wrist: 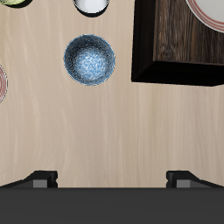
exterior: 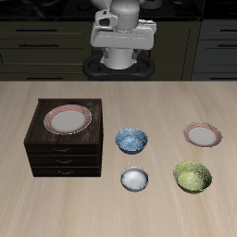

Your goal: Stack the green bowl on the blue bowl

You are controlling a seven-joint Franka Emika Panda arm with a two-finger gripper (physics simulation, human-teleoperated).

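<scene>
A wooden table holds the green bowl (exterior: 192, 176) near the front edge, well apart from the blue bowl (exterior: 130, 140) beside a dark drawer cabinet (exterior: 65, 139), while the gripper (wrist: 112, 179) hovers above, fingers spread wide and holding nothing

Green bowl (wrist: 16, 3) – edge-cropped; gripper (wrist: 112, 179) fingertips visible.

The table (exterior: 111, 199) carries three bowls, two plates (exterior: 203, 135) and a cabinet (exterior: 65, 141).
</scene>
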